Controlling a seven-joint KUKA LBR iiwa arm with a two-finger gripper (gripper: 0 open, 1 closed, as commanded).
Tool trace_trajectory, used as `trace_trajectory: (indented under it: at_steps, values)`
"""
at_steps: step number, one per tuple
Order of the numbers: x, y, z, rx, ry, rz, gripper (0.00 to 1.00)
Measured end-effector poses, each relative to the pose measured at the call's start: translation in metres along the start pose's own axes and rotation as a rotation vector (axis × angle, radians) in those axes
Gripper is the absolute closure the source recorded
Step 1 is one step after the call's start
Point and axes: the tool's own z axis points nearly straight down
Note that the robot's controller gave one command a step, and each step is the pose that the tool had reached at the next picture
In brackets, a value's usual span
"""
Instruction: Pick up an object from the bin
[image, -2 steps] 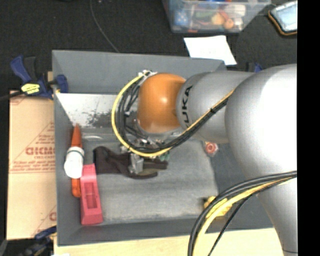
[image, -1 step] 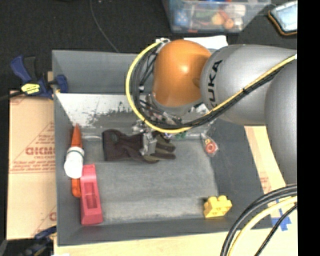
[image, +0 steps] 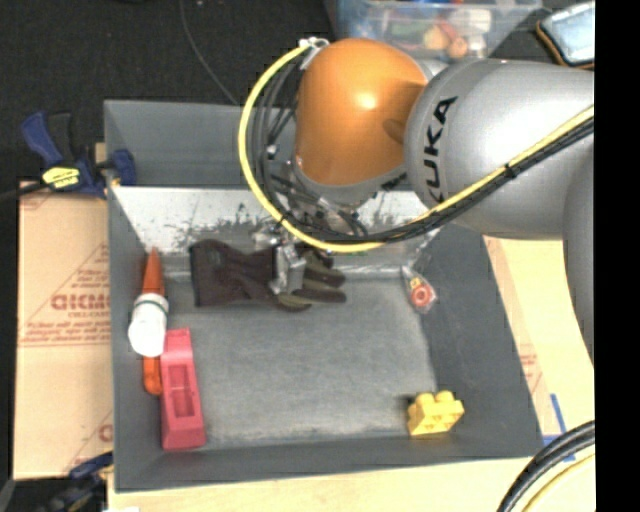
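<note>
Yellow toy brick (image: 434, 413) with studs on top sits closest, in the front right corner of the grey bin (image: 320, 370). Across from it, in the front left corner, a long pink block (image: 181, 390) lies along the left wall. Just behind and partly beside the pink block is an orange pen-like thing (image: 151, 275) with a fat white cap (image: 147, 328), also running along that wall. No writing can be read on any of these.

Farther back, towards the middle of the bin, a dark glove (image: 225, 275) lies flat on the floor. The gripper (image: 293, 283) is down on the glove's right end, touching it. Whether the tool is apart or together cannot be told from this angle. Near the right wall, well apart from the glove, lies a small clear packet with a red round mark (image: 421, 292); its print is too small to read.

Above the gripper sit the orange cover (image: 355, 110), looped by a yellow cable (image: 245, 130), and the silver arm (image: 520, 170) marked "KUKA" (image: 437, 150).
</note>
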Motion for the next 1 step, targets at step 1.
trace_trajectory:
  at_steps: [1]
  values:
    - [0.0273, -0.0269, 0.0704, 0.003, -0.001, 0.151, 1.00]
